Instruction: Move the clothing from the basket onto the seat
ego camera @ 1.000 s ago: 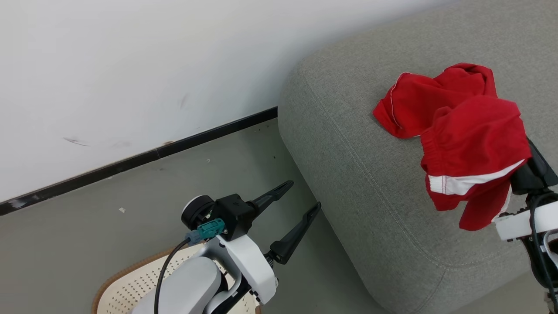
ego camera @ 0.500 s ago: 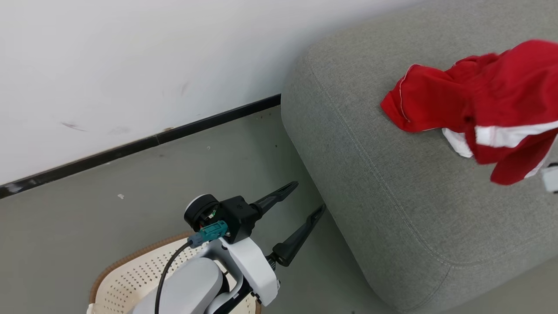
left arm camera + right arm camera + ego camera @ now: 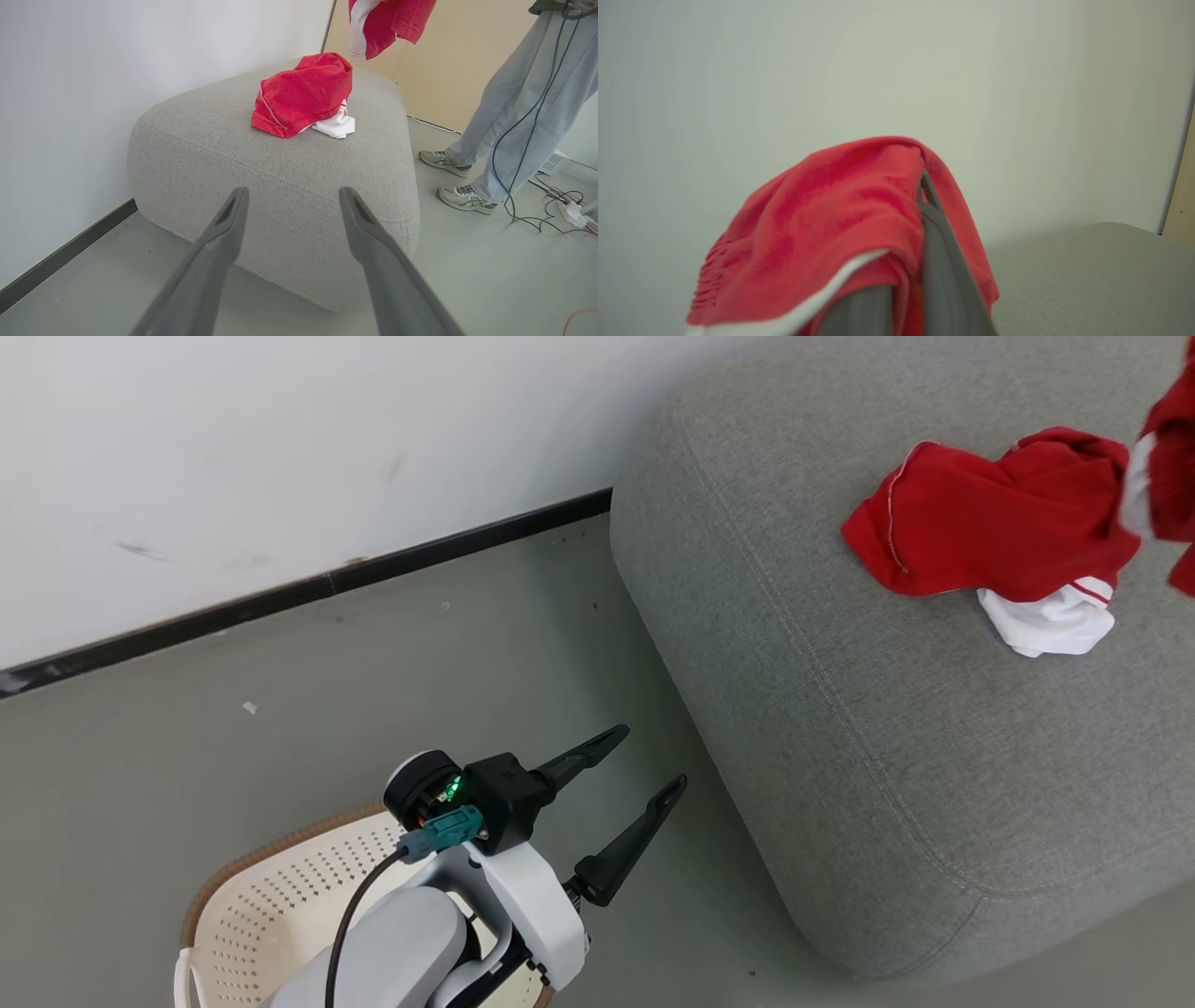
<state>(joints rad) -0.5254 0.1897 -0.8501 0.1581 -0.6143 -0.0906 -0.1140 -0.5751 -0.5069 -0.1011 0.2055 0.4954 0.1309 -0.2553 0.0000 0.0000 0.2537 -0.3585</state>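
One piece of red clothing point(image 3: 990, 537), with a white part showing under it, lies crumpled on top of the grey seat point(image 3: 840, 728); the left wrist view has it too point(image 3: 303, 93). A second red garment with white trim point(image 3: 1172, 476) hangs above the seat at the head view's right edge. My right gripper point(image 3: 920, 186) is shut on this garment point(image 3: 840, 224), which drapes over the fingers. My left gripper point(image 3: 646, 761) stands open and holds nothing, above the floor between the basket point(image 3: 280, 905) and the seat's near corner point(image 3: 280, 219).
A white wall with a dark baseboard point(image 3: 327, 583) runs behind the seat. A person's legs point(image 3: 509, 102) stand to the right of the seat, with cables and a power strip point(image 3: 570, 210) on the floor.
My right gripper has carried the second red garment up and rightward, from in front of the lying garment to the view's edge. The head camera has shifted. The left gripper stays open.
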